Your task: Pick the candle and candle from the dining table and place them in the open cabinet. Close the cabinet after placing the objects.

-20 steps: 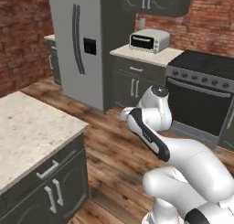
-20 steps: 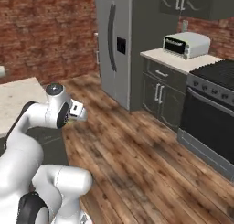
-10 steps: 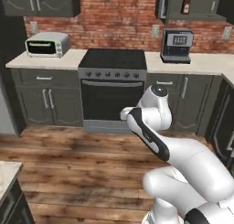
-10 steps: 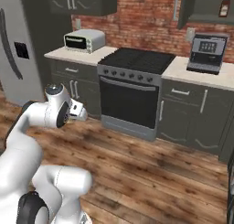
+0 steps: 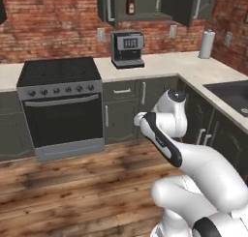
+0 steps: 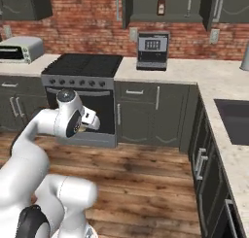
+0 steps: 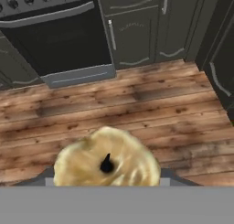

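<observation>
Left base view: the whole picture has swung since half a second ago, so the base has turned. The black stove [image 5: 59, 103] now sits at the left, the coffee machine [image 5: 127, 49] stands on the pale speckled worktop [image 5: 164, 66], and the dark grey wall cabinet [image 5: 150, 4] hangs open above it, a brown bottle [image 5: 130, 4] on its shelf. A white paper-towel roll [image 5: 207, 44] stands near the corner, and a dark sink [image 5: 231, 93] shows at the right. The glossy white arm is folded in front of the low cabinets over the wood-plank floor [image 5: 72, 192].

Right base view: the silver toaster oven [image 6: 17, 48] has slid to the far left edge. The end effector [image 6: 90, 121] points toward the stove, with a sliver of yellowish tan at its tip.

Hand view: the squat yellowish-tan candle [image 7: 106, 161], lumpy and waxy with a short black wick, sits between the dark fingers; the end effector is partly closed around it, holding it above the floor.
</observation>
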Tool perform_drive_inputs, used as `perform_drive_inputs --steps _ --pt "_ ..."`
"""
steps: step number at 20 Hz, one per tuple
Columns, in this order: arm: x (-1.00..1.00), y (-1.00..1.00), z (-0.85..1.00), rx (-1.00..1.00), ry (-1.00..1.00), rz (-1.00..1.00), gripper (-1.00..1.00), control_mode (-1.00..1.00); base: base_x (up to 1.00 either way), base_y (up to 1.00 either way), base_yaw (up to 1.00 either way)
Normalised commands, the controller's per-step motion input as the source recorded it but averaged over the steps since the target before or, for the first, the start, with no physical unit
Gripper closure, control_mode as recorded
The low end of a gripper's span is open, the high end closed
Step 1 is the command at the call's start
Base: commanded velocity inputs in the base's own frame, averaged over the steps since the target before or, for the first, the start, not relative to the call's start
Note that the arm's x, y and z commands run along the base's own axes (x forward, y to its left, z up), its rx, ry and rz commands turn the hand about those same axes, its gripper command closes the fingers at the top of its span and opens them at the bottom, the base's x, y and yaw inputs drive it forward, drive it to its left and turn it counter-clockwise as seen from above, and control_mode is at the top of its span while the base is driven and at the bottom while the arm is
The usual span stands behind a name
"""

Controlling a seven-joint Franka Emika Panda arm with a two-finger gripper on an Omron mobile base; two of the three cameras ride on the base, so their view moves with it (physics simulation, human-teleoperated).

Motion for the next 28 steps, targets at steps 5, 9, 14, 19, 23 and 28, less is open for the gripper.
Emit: perform_drive_inputs --steps 5,9,14,19,23,28 --pt "0.00 0.00 0.00 0.00 0.00 0.00 1.00 1.00 0.91 -0.63 -0.07" --pt "0.00 0.00 0.00 0.00 0.00 0.00 1.00 1.00 0.79 -0.62 -0.01" --pt "0.00 0.00 0.00 0.00 0.00 0.00 1.00 1.00 0.69 -0.51 0.00" --pt "0.00 0.00 0.00 0.00 0.00 0.00 1.00 1.00 0.72 -0.23 0.00" --pt "0.00 0.00 0.00 0.00 0.00 0.00 1.00 1.00 0.73 -0.20 0.00" --pt "0.00 0.00 0.00 0.00 0.00 0.00 1.00 1.00 0.64 -0.17 0.00"
